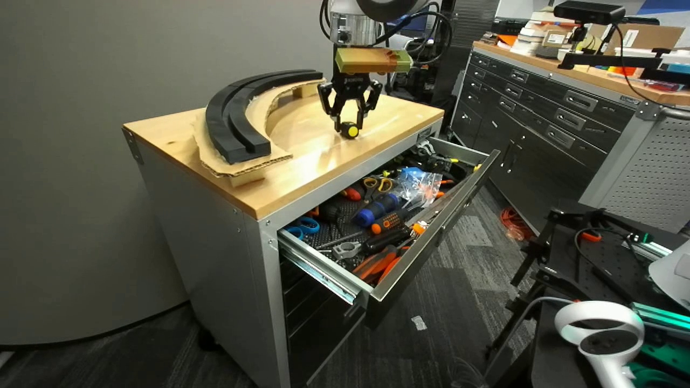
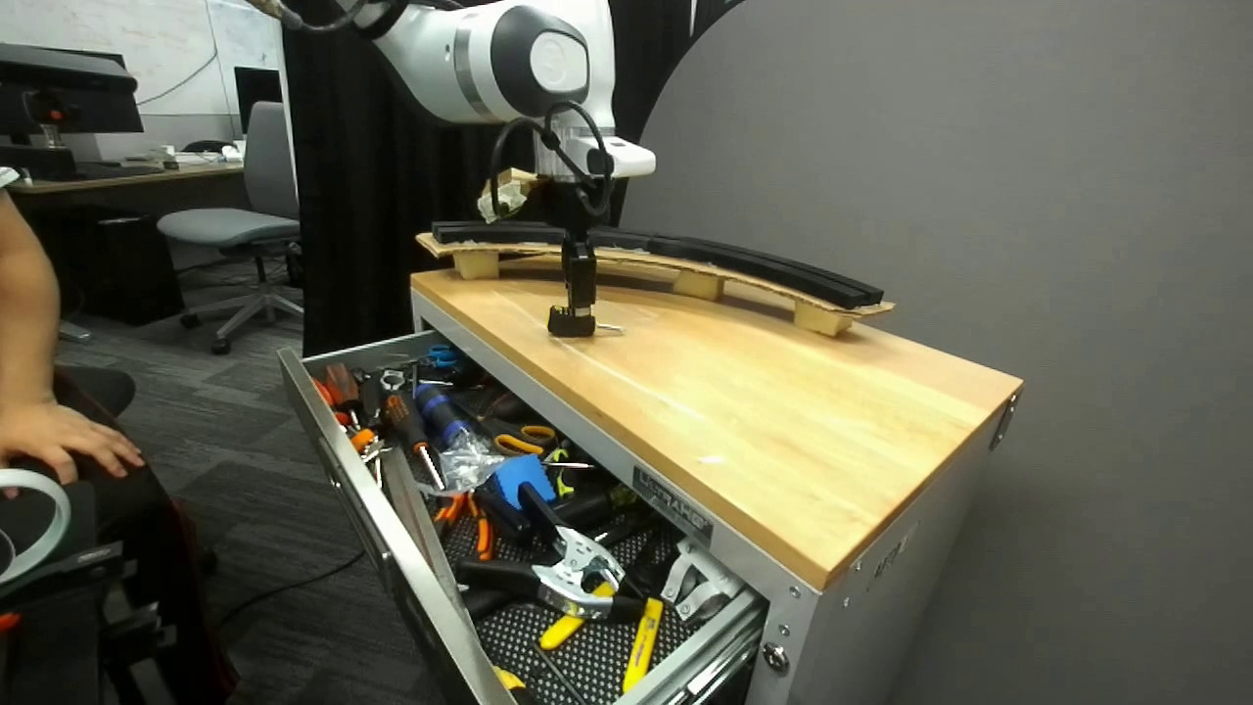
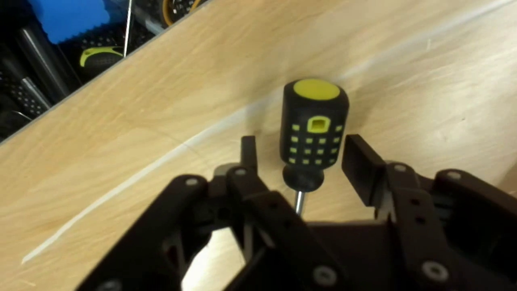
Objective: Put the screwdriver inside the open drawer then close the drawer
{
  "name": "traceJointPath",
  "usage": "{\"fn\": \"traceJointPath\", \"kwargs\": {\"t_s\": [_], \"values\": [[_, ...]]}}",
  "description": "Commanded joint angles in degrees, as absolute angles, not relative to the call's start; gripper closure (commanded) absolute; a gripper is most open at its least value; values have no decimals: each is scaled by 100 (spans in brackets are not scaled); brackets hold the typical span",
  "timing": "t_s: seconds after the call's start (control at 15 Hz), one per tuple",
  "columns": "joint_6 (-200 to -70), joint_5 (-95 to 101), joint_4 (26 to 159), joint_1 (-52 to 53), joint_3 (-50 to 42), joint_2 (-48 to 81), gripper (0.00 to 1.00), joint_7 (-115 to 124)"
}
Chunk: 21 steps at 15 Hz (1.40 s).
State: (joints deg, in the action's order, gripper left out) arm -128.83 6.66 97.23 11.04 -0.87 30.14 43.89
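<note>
The screwdriver lies on the wooden cabinet top, with a black handle with yellow marks and a yellow end cap. It shows in both exterior views (image 1: 350,131) (image 2: 571,321) and in the wrist view (image 3: 315,117), where its metal shaft runs back under the gripper. My gripper (image 3: 303,155) is low over it, fingers on either side of the handle with visible gaps; it also shows in both exterior views (image 1: 349,119) (image 2: 580,302). The grey top drawer (image 1: 412,260) is pulled out and full of tools; it also shows in an exterior view (image 2: 392,534).
Large curved black pieces (image 1: 226,121) on a cardboard base stand on the wooden top (image 2: 764,411) behind the gripper. The drawer holds scissors, clamps, pliers and a plastic bag. A dark tool chest (image 1: 539,108) stands beyond. A person's arm (image 2: 29,323) is at the edge of an exterior view.
</note>
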Motion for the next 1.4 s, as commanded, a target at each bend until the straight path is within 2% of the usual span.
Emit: {"fn": "traceJointPath", "kwargs": {"t_s": [0.0,0.13,0.33,0.67,0.87,0.93,1.0,1.07,1.13,1.33], "values": [[-12924,677,9680,1191,-253,3148,73,4622],[-12885,177,9880,923,38,2905,88,4077],[-12525,-123,10372,795,190,2381,86,3175],[-11000,725,10898,1056,21,1673,85,2785],[-10855,1130,11131,1042,76,1425,85,2762],[-10938,1166,11185,1019,93,1404,76,2761],[-11037,1188,11234,1001,99,1382,41,2812],[-11159,1148,11272,974,110,1402,40,2804],[-11207,1093,11280,951,123,1431,34,2740],[-11089,774,11322,727,184,1447,9,1678]]}}
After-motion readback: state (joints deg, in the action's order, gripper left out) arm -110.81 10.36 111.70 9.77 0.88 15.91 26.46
